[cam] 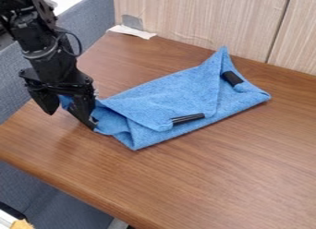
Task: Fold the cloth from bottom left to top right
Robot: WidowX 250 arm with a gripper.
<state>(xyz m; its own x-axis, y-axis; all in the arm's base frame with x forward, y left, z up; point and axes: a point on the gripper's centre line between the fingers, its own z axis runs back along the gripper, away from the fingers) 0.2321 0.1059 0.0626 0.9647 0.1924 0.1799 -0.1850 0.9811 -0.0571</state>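
Observation:
The blue cloth [163, 99] lies on the brown table, partly folded over itself, with a pointed corner at its upper right and loose, bunched layers at its left end. At that left end stands the black gripper [71, 120], low over the table, with its two fingers spread apart. A bit of blue cloth shows between and behind the fingers, and the right finger touches or overlaps the cloth's left edge. That bit is not pinched by the fingers.
Two black pieces, one at the front fold [187, 118] and one at the right [232, 78], rest on the cloth. A wooden panel wall [203, 20] borders the table [216, 177] behind. White paper [131, 32] lies at the back corner. Grey upholstery [102, 20] runs along the left.

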